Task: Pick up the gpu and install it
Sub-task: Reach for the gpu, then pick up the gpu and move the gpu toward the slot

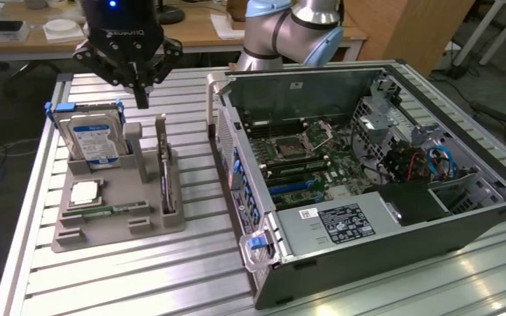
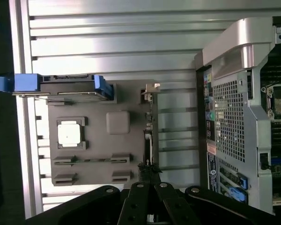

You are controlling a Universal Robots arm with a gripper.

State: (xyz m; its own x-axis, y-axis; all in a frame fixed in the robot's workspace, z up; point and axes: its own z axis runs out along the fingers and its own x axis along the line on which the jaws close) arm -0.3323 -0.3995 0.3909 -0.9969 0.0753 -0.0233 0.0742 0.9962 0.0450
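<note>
"Above the grey holder [image 1: 116, 227] on the table [image 1: 130, 283], in the exterior view, the claw [image 1: 141, 100] hangs with its fingers pressed together, gripping nothing."

"And the gpu [image 1: 165, 174]?"

"Standing on edge in the holder's slot, on the side nearer the computer case [image 1: 367, 197], with the hard drive [image 1: 95, 139] upright on the other side. The claw's tip looks to be over the gap between them, well above both, though this angle could fool me."

"Does the wrist view settle it?"

"Mostly. There the gpu [image 2: 149, 138] reads as a thin dark line, its silvery bracket [image 2: 150, 90] at the far end, and the closed claw [image 2: 150, 171] sits in line with it."

"How would you do the pick well?"

"I'd judge the fingers must part before going down, straddle the thin edge squarely and take the card near its middle, clear of the bracket, so it lifts straight out without tilting."
</note>
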